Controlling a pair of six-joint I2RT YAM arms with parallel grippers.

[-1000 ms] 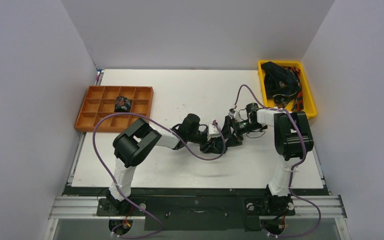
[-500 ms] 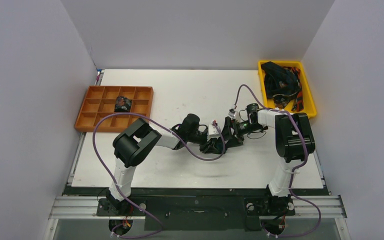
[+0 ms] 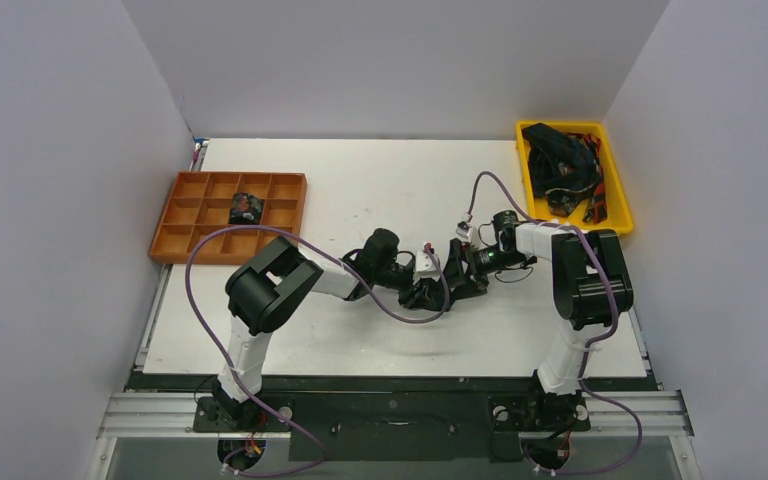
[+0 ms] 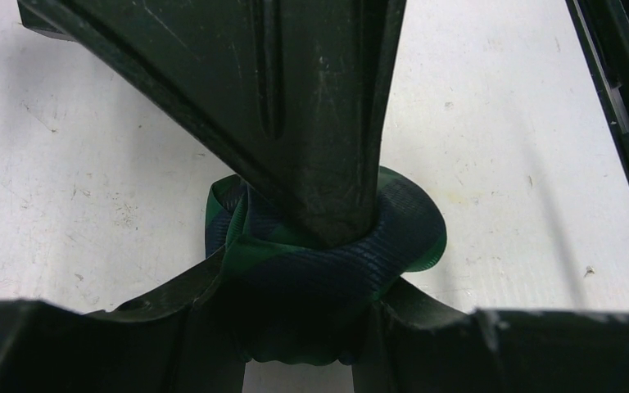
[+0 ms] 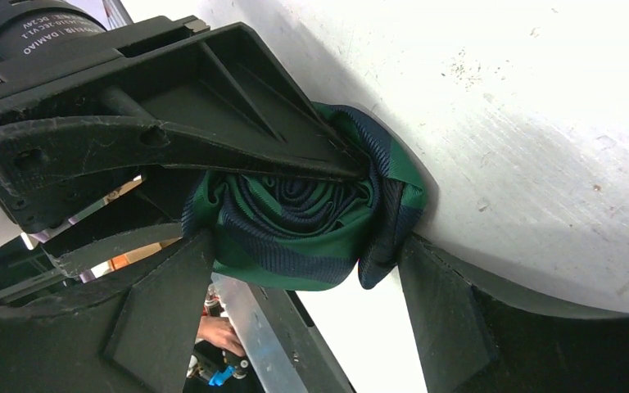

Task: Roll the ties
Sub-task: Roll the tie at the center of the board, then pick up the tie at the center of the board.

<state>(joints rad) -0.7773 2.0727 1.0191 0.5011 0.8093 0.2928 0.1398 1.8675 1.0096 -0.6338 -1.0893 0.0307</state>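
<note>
The left claw is clamped on the rolled tie; one finger lies across the coil's face and the other lies under it, pinching the roll; the right claw stands wide, its fingers at either flank of the same coil. The rolled tie is a tight spiral of dark navy and green plaid, its outer wrap a little loose on one side; it sits low over the table, near the middle, where the two claws meet. On the motor housing seen from the right wrist the word DAMIAO can be read under a line of code too small to be sure of. A second coil, dark with a touch of red, lies in an inner compartment of the orange tray at the table's left edge; a heap of loose ties fills the yellow bin at the far right corner. Bare white surface lies between the claws and both containers, and toward the far wall; walls close in on the left, right and far edges.
</note>
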